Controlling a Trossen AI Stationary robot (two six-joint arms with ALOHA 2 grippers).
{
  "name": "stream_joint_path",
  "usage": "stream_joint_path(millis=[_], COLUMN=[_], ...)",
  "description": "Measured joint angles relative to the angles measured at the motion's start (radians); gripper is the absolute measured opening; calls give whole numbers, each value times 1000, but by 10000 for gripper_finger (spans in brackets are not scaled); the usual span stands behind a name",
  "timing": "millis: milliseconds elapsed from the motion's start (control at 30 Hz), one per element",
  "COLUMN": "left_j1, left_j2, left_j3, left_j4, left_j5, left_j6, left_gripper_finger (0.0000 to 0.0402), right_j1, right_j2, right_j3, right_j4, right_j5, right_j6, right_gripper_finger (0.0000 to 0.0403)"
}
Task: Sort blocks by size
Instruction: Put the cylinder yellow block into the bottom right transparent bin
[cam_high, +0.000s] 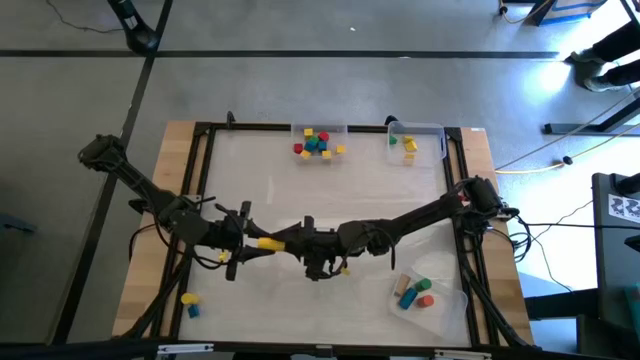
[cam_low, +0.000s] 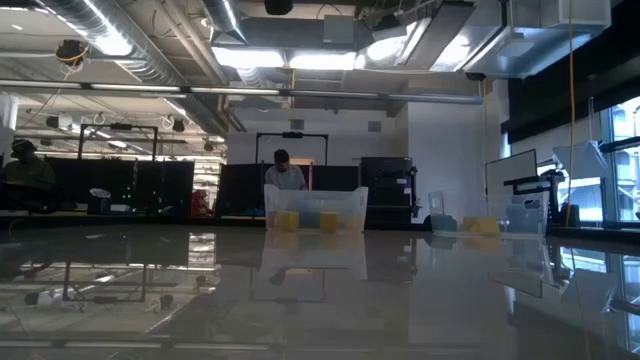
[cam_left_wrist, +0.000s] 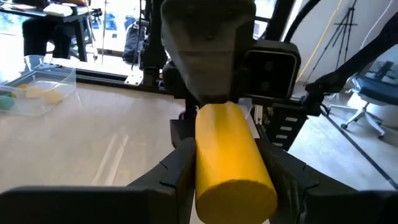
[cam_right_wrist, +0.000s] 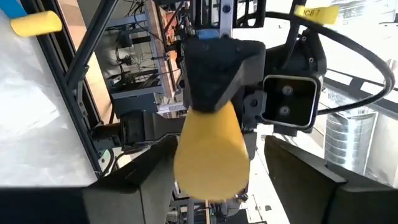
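Mid-table, left hand (cam_high: 262, 243) clamps yellow cylinder (cam_high: 271, 243); right hand (cam_high: 300, 243) gapes around it.

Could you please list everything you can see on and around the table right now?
yellow cylinder: one, mid-table, between the grippers
middle tray: clear, far edge; red, yellow, blue, green blocks
corner tray: clear, far right; yellow and green blocks
near tray: clear, near right; tan, blue, green, red blocks
loose blocks: two, yellow and blue, near left
people: at least two, beyond the table
left gripper: clamps the cylinder
right gripper: open around its other end
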Motion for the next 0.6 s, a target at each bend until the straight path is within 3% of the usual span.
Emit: stream_joint_path(millis=[200, 600], left_j1=[20, 23], left_j2=[7, 6], left_j3=[0, 0], left_j4=[-2, 0], left_j5=[0, -2], left_j6=[0, 4], left_gripper_finger=[129, 129], right_j1=[2, -4], right_j2=[0, 0], right_j3=[0, 0], right_j4=[-1, -17], right_j5=[5, 4], right_j6=[7, 7], right_gripper_finger=[228, 131])
